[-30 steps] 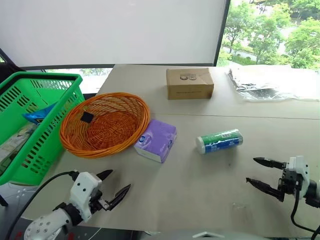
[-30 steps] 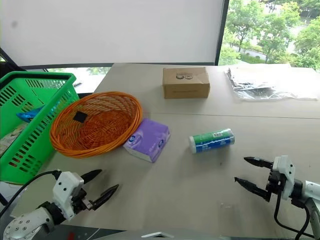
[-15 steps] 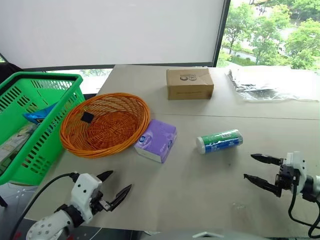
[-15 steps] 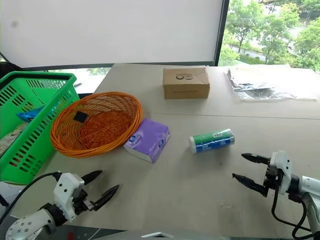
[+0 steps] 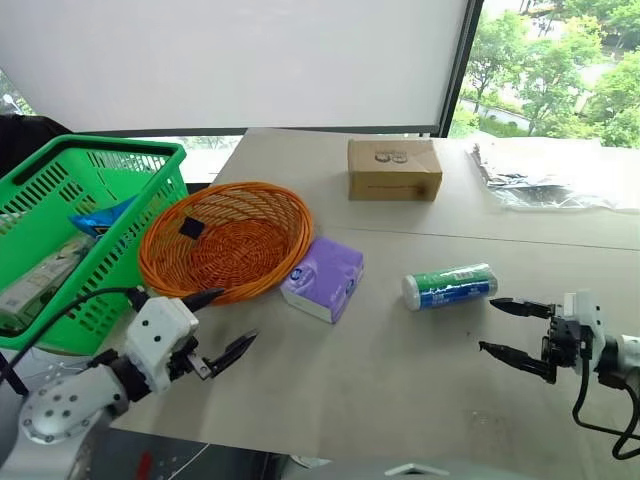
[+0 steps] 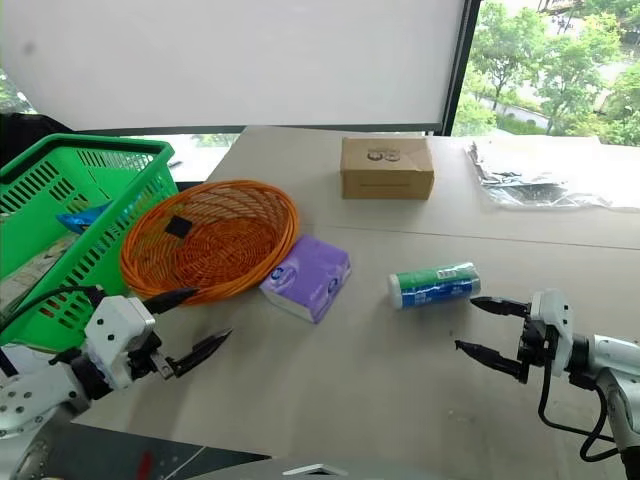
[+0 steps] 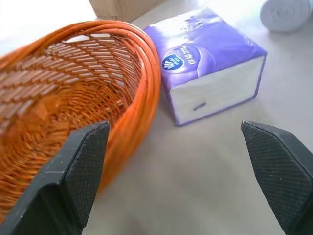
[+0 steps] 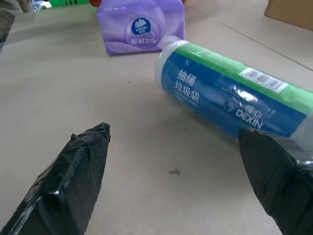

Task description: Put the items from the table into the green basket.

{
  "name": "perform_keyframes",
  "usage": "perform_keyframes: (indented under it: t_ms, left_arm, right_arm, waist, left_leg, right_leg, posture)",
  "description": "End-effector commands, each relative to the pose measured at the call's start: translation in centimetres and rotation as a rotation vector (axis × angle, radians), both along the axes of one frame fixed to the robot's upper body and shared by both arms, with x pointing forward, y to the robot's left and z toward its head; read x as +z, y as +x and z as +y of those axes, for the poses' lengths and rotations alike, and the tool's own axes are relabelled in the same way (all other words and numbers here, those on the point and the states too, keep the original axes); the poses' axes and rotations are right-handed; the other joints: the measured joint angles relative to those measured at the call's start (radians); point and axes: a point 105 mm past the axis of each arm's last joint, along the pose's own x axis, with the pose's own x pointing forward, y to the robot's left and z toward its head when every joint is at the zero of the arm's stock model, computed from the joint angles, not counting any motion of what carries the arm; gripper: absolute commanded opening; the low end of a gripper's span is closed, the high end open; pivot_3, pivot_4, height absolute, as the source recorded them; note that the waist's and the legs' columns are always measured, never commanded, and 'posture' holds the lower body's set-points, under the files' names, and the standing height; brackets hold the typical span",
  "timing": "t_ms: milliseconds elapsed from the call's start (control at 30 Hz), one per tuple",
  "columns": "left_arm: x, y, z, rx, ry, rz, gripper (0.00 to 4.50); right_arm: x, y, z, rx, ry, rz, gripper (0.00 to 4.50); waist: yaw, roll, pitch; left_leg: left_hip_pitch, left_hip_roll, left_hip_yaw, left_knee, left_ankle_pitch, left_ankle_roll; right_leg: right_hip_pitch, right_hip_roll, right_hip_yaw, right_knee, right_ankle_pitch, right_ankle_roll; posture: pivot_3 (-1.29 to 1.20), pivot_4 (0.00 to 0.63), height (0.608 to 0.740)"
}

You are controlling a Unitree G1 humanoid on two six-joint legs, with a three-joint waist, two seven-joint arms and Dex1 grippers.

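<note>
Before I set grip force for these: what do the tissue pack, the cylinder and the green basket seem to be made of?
Tissue pack: soft, glossy purple plastic film over paper; its sides look pillowy. Cylinder: apparently a roll wrapped in shiny printed film; the right wrist view shows glare on the label. Green basket: rigid moulded plastic with slotted walls and a thick rim.

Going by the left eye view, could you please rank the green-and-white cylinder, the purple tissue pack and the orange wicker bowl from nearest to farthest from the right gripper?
From the right gripper:
1. Green-and-white cylinder, just beyond its fingertips.
2. Purple tissue pack, mid-table, further left.
3. Orange wicker bowl, farthest left, beside the green basket.
</note>
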Motion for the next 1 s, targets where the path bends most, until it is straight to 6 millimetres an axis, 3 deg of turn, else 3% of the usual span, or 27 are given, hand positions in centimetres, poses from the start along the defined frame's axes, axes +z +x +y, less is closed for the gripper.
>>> perform_keyframes:
  t_ms: [33, 200, 333, 600, 700, 733, 900, 1000]
  left_arm:
    - [0.7, 1.0, 2.0, 0.064, 0.067, -0.010, 4.50]
    - [-2.3, 2.8, 2.9, 0.074, 0.187, 0.030, 4.50]
    - [-2.2, 5.1, 2.9, 0.103, 0.190, -0.036, 4.50]
    - [-3.5, 6.1, 3.1, 0.073, 0.218, 0.008, 4.50]
    - [-3.5, 6.9, 3.5, 0.096, 0.253, -0.013, 3.90]
    - [-3.2, 7.2, 3.6, 0.107, 0.263, -0.029, 3.22]
    - [-2.1, 8.0, 3.8, 0.128, 0.277, -0.083, 1.45]
    - [0.3, 9.6, 3.7, 0.139, 0.335, -0.188, 0.36]
  right_arm:
    - [2.1, 0.4, 1.1, 0.040, 0.015, -0.078, 4.45]
    - [3.0, 0.7, 2.5, 0.049, 0.048, -0.103, 4.45]
    - [3.8, 0.2, 3.1, 0.069, 0.048, -0.115, 4.45]
    - [6.3, -0.5, 5.0, 0.110, 0.118, -0.165, 4.45]
    - [6.3, -0.5, 5.1, 0.108, 0.113, -0.167, 4.50]
    - [6.2, -0.5, 5.1, 0.108, 0.112, -0.166, 4.50]
    - [6.2, -0.4, 5.1, 0.112, 0.115, -0.157, 4.50]
    - [6.6, 0.1, 5.1, 0.111, 0.121, -0.165, 4.50]
  waist:
    - [0.000, 0.000, 0.000]
    - [0.000, 0.001, -0.001]
    - [0.009, 0.000, -0.002]
    - [-0.006, -0.003, -0.004]
    - [-0.006, -0.004, -0.004]
    - [-0.006, -0.004, -0.005]
    - [-0.009, -0.004, -0.005]
    - [-0.025, -0.005, -0.005]
  left_leg:
    - [0.000, 0.000, 0.000, 0.000, 0.000, 0.000]
    - [0.000, 0.000, 0.000, 0.000, 0.000, 0.000]
    - [0.000, 0.000, 0.000, 0.001, 0.000, 0.000]
    - [-0.002, 0.001, 0.003, 0.001, 0.000, -0.001]
    - [-0.002, 0.001, 0.005, 0.001, 0.000, -0.001]
    - [-0.002, 0.001, 0.005, 0.001, 0.000, -0.001]
    - [-0.001, 0.003, 0.006, 0.002, 0.000, -0.001]
    - [-0.001, 0.008, 0.008, 0.004, 0.000, -0.001]
  right_leg:
    - [0.000, 0.001, 0.000, 0.000, 0.000, 0.000]
    - [0.000, 0.001, 0.000, 0.000, 0.001, 0.000]
    - [-0.001, 0.001, 0.000, 0.000, 0.002, 0.001]
    - [-0.004, 0.001, 0.003, 0.000, 0.003, 0.000]
    - [-0.004, 0.001, 0.004, 0.000, 0.003, 0.000]
    - [-0.004, 0.001, 0.004, 0.000, 0.004, 0.000]
    - [-0.004, 0.003, 0.004, 0.001, 0.006, -0.001]
    - [-0.004, 0.007, 0.005, 0.001, 0.008, -0.004]
  posture:
    - [0.24, 0.000, 0.740]
    - [0.22, 0.000, 0.740]
    - [0.19, 0.000, 0.740]
    - [0.16, 0.002, 0.740]
    - [0.15, 0.001, 0.740]
    - [0.15, 0.001, 0.740]
    - [0.16, 0.000, 0.740]
    - [0.17, 0.001, 0.740]
